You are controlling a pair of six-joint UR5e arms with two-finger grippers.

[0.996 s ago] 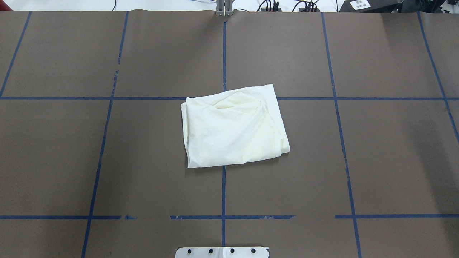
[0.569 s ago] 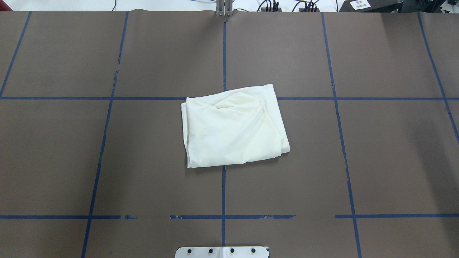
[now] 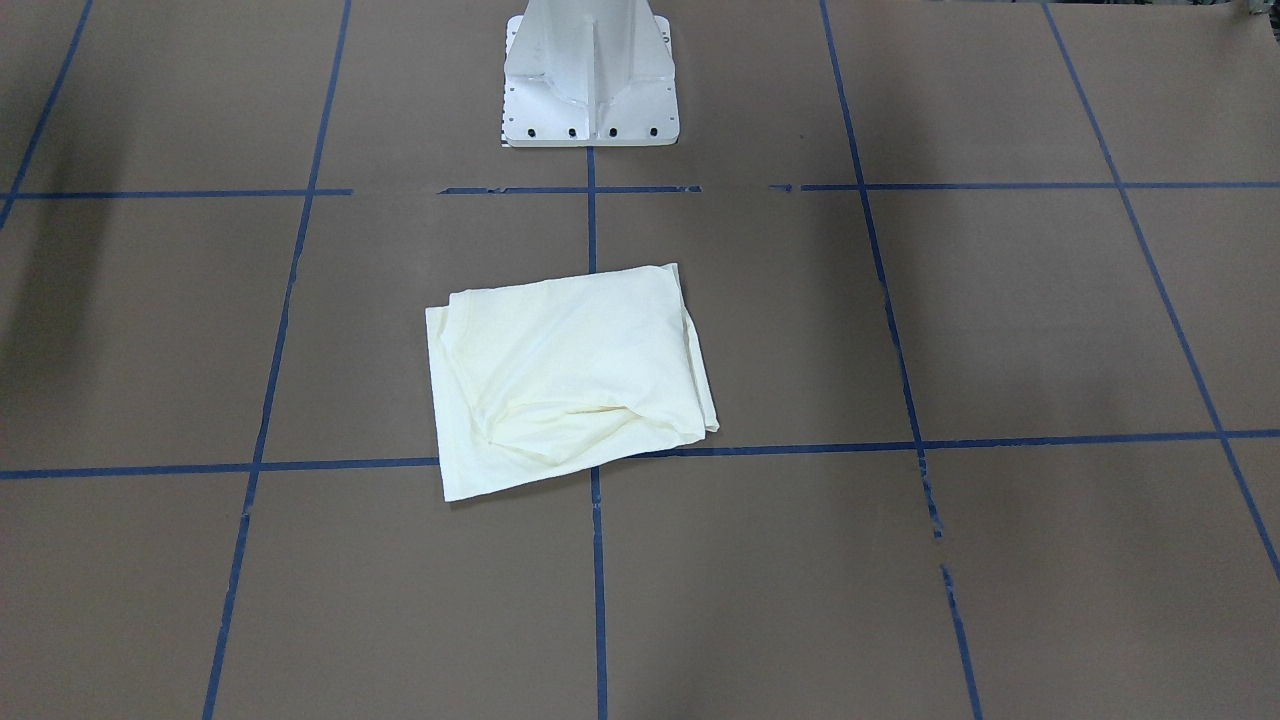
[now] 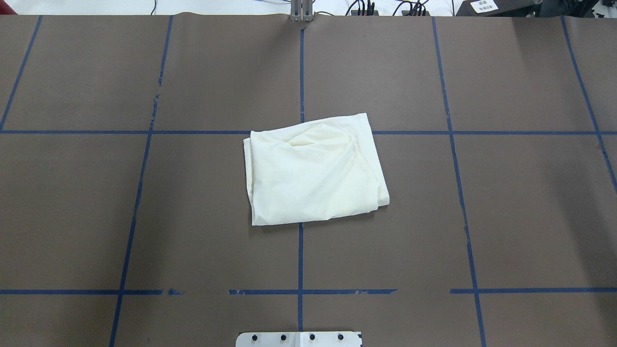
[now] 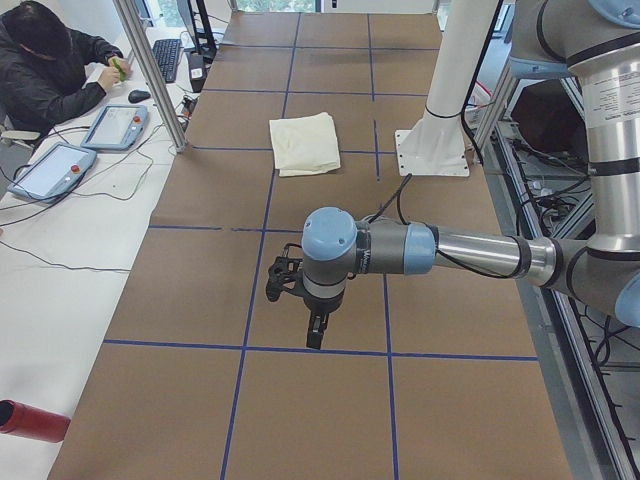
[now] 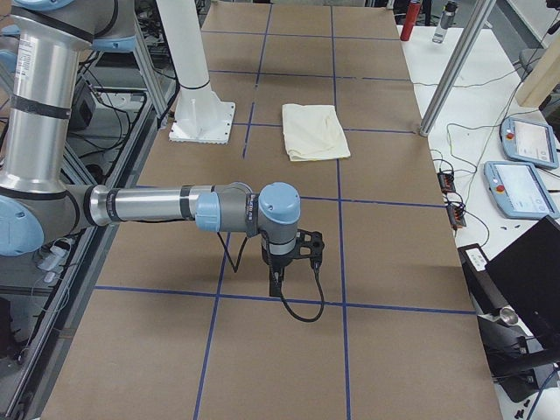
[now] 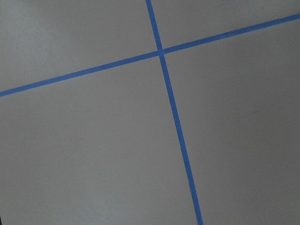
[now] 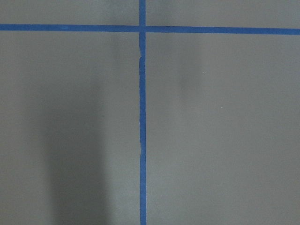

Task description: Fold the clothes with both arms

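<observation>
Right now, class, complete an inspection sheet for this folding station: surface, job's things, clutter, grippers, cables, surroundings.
Surface: brown table with a blue tape grid, chipped in places.
Job's things: cream shirt folded into a rough rectangle at the centre, plain side up, wrinkled.
Clutter: nothing seen.
Grippers: left gripper and right gripper hang over bare table, away from the shirt; open or shut cannot be told.
Cables: black cable loops from the right wrist.
Surroundings: white base mount; seated operator and teach pendants at a side desk.
</observation>
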